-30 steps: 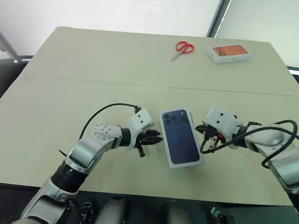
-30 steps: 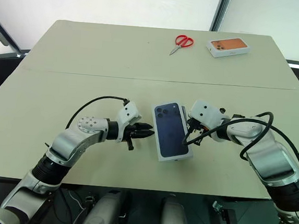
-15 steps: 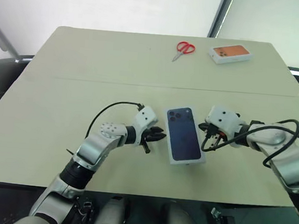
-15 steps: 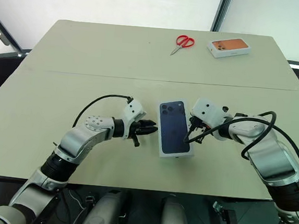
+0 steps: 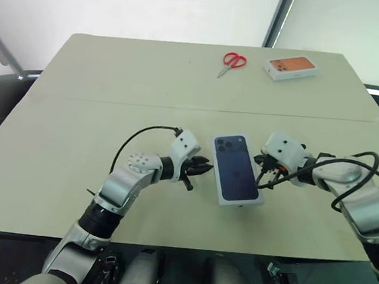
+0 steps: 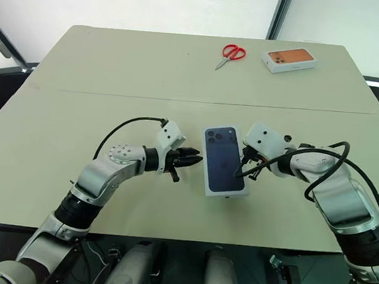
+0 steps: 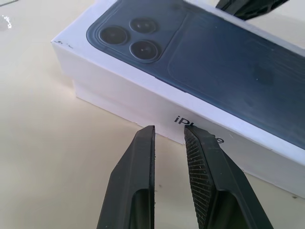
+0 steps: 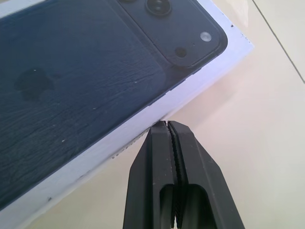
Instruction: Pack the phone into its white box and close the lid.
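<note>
The left end effector points at the long left side of the closed box, its two black fingers set a narrow gap apart and holding nothing; the tips sit just short of the white side wall, whether touching I cannot tell. The right end effector has its fingers pressed together with nothing between them, tips just beside the opposite long side, near the camera end of the printed picture.

Between the two lies the lid, face up with its dark blue phone picture showing, seated over the white box, whose seam runs along the side wall in the left wrist view. The phone itself cannot be seen with the lid on. The box lies on the near half of the pale bench, slightly turned from square.

At the far edge, well apart, lie red-handled scissors and a second white box with an orange phone picture.
</note>
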Controlling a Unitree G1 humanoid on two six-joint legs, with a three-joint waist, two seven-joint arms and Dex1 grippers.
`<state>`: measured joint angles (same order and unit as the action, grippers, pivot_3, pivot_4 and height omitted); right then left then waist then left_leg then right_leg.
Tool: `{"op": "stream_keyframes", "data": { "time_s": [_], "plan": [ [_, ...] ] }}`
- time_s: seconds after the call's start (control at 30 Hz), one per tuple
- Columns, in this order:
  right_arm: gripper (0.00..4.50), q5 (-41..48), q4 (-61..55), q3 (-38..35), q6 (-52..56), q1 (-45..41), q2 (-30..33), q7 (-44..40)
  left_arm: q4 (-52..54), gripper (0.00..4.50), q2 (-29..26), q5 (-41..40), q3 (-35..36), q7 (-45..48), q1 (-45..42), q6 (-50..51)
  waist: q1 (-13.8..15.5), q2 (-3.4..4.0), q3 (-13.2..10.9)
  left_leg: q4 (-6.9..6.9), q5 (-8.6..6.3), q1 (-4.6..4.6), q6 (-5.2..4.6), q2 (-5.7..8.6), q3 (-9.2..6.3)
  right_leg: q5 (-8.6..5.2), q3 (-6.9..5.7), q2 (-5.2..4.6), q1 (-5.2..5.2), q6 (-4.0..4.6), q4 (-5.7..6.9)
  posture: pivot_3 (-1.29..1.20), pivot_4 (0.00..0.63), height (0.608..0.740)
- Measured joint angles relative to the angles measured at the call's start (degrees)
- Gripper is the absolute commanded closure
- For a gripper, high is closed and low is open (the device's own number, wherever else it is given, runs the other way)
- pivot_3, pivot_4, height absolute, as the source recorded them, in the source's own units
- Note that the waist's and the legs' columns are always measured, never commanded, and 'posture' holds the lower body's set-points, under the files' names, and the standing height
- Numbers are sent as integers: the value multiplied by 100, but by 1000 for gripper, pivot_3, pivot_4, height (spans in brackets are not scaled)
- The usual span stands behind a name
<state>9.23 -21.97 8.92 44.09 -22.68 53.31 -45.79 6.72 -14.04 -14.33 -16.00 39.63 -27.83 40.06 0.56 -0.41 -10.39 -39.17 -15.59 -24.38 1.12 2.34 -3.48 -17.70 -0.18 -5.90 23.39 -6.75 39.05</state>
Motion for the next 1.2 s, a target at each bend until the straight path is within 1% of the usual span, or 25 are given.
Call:
{"op": "stream_keyframes", "data": {
  "time_s": [0.23, 0.67, 1.2],
  "plan": [
    [4448, -33, 115, -1, -13, -2, -51, -4, 8, 3479, 55, -23, 55, 8, 0, 39, 1, 0, 0, 0, 0, 0, 0, 0, 0, 0, 0, 0, 0, 0, 0, 0, 150, 697],
    [4448, -122, 202, -1, -105, 14, -88, -10, 40, 3479, 5, -10, -48, 136, 1, 38, 1, 0, 0, 0, 0, 0, 1, 0, 0, 0, 0, 0, -1, 0, 0, 0, 150, 697],
    [4448, -122, 184, -1, -73, 38, -163, -21, 3, 3479, 9, 2, -9, -31, 1, 34, -3, 0, 0, 0, 0, 0, 1, 0, 0, 0, 0, 1, 0, 0, 0, 0, 150, 697]
  ]
}}
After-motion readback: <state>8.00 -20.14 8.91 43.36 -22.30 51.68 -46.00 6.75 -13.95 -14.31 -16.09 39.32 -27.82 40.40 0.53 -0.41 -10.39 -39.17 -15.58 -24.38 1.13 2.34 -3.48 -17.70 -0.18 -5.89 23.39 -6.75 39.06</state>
